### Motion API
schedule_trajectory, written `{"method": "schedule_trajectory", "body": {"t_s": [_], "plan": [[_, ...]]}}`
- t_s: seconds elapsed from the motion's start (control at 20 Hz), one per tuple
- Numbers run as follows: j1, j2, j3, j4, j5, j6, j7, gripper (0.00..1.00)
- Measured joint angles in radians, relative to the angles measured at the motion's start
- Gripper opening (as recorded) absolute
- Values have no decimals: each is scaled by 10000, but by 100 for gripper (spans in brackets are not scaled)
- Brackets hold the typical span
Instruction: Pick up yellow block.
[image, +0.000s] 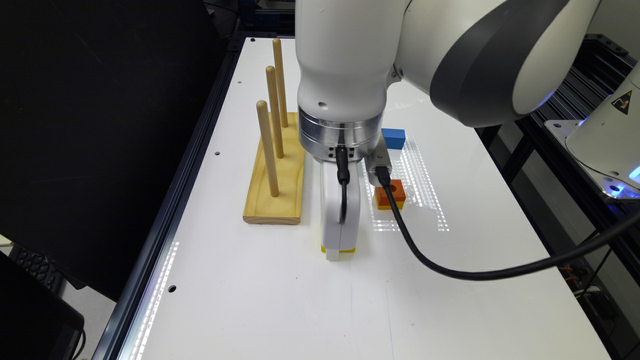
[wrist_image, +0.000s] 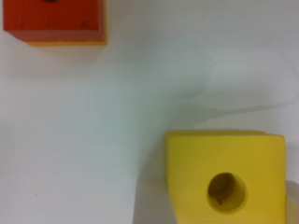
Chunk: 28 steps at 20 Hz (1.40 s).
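Observation:
The yellow block (wrist_image: 224, 158), square with a round hole in its top, lies on the white table. In the exterior view only a thin yellow strip of the yellow block (image: 351, 249) peeks out under the white gripper (image: 339, 254), which is lowered straight down to the table near its middle. In the wrist view the gripper (wrist_image: 219, 207) straddles the block. Blurred grey fingers (wrist_image: 149, 205) press against both of its opposite sides, so the gripper is shut on it.
An orange-topped block with a yellow base (image: 390, 194) sits just behind the gripper, and a blue block (image: 393, 138) lies farther back. A wooden base with three upright pegs (image: 275, 165) stands at the exterior view's left. A black cable (image: 450, 270) trails off to the right.

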Motion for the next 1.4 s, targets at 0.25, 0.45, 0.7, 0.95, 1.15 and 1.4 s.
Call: {"method": "schedule_trajectory", "body": {"t_s": [0.25, 0.45, 0.7, 0.95, 1.15, 1.4], "plan": [[0, 0, 0, 0, 0, 0, 0, 100], [0, 0, 0, 0, 0, 0, 0, 100], [0, 0, 0, 0, 0, 0, 0, 100], [0, 0, 0, 0, 0, 0, 0, 0], [-10, 0, 9, -1, 0, 0, -2, 0], [-31, -104, 41, -6, 5, -24, -3, 0]]}}
